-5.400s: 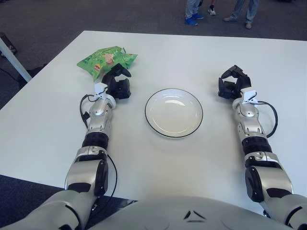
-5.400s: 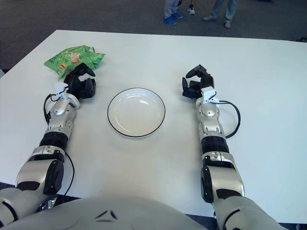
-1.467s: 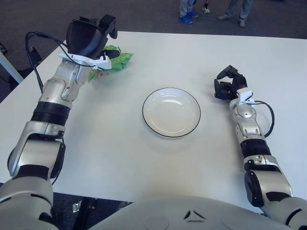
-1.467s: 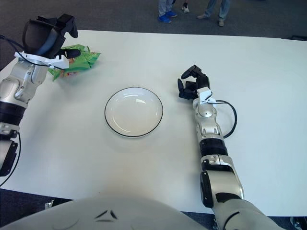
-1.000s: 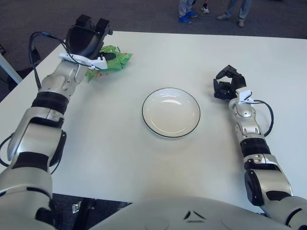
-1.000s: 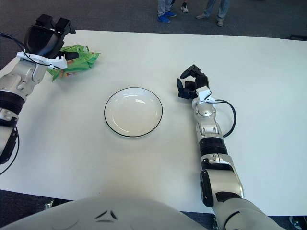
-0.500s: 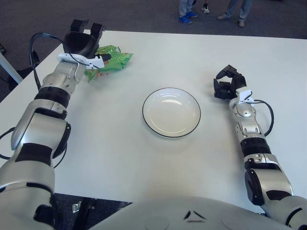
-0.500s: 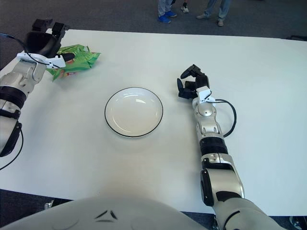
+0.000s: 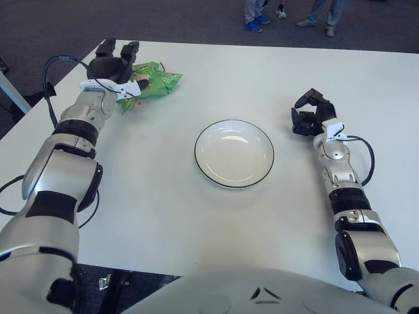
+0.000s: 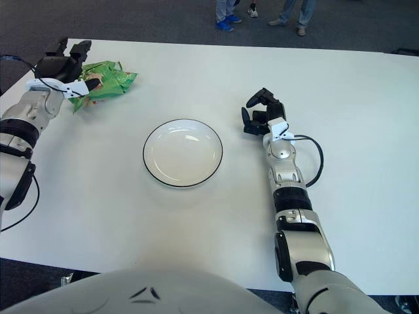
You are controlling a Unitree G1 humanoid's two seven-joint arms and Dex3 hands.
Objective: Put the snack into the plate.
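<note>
A green snack bag [image 9: 157,81] lies flat at the far left of the white table [image 9: 196,216]. My left hand [image 9: 116,65] is at the bag's left end, low over it, with its fingers spread and its thumb over the bag's edge. It does not hold the bag. A white plate with a dark rim [image 9: 234,154] stands empty in the middle of the table. My right hand [image 9: 309,115] rests on the table to the right of the plate, fingers relaxed and holding nothing.
The table's left edge runs close to the bag, and a white table leg [image 9: 14,90] stands beyond it. The legs of several people [image 9: 260,14] stand on the dark floor past the far edge.
My left hand has moved from the near right side of the bag to its left end and spread its fingers. The bag, the plate and my right arm have not moved.
</note>
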